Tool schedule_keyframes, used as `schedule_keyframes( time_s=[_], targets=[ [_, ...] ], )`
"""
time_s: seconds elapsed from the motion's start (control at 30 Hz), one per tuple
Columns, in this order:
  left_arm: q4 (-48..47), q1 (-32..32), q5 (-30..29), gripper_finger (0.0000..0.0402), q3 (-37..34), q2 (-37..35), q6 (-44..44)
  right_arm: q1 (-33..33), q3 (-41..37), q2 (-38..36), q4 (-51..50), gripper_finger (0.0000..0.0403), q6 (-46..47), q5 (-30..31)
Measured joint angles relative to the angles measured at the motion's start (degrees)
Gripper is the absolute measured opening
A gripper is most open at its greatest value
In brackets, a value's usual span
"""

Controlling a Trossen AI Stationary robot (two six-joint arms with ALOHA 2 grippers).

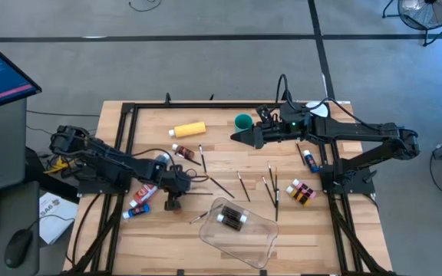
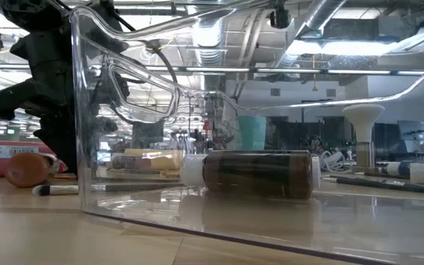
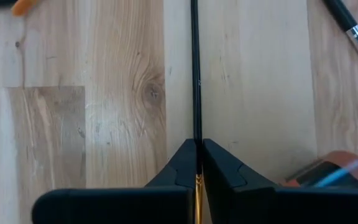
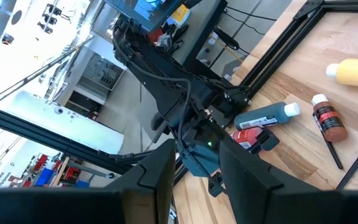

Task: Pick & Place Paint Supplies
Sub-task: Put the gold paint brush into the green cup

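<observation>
1. High view first: we see the left gripper (image 1: 173, 203) low over the wood table (image 1: 298, 230), just left of the clear tray (image 1: 253, 239).
2. Left wrist view: its fingers (image 3: 182, 168) are pinched tight on a thin dark paint brush (image 3: 196, 68) that lies on the boards.
3. We spot the right gripper (image 1: 236, 136) raised beside the teal cup (image 1: 242, 122), jaws partly apart, nothing between them.
4. Two brown bottles (image 1: 232, 218) lie in the tray; the yellow bottle (image 1: 189, 129) lies near the table's back.
5. Tubes (image 1: 140, 201) lie under the left arm; we can't read any label.
</observation>
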Motion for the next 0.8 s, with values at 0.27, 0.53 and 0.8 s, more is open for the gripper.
schedule_keyframes(
  time_s=[0.27, 0.53, 0.8],
  targets=[
    [1.95, 2.94, -0.38, 0.0, 1.82, 0.33, 0.44, 0.0, 0.0, 0.0, 0.0, 0.012, -0.02, 0.09],
    [2.36, 5.36, 0.09, 0.0, 1.89, 0.27, 0.09, 0.0, 0.0, 0.0, 0.0, 0.012, -0.02, 0.09],
    [2.92, 5.66, 2.39, 0.0, 2.02, -0.58, -0.04, 0.0, 0.0, 0.01, -0.11, 0.012, -0.15, 0.09]
  ],
)
